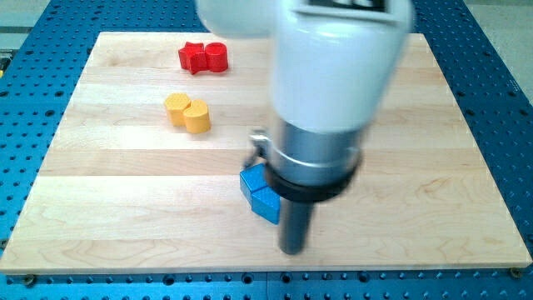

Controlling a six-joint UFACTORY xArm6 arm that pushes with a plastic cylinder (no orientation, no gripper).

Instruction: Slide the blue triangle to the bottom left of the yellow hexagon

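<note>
Two blue blocks lie touching near the board's middle, partly hidden by the arm: one (252,180) above and to the left, the other (268,205) below it, wedge-like; which is the triangle I cannot tell for sure. Two yellow blocks sit touching at the upper left: a hexagon-like one (176,107) and a round one (197,117). My tip (292,249) rests on the board just to the lower right of the blue blocks, close to the lower one.
Two red blocks touch at the view's top left: a star-like one (192,57) and a round one (216,57). The wooden board (100,208) lies on a blue perforated table. The arm's white and grey body (329,92) covers the middle top.
</note>
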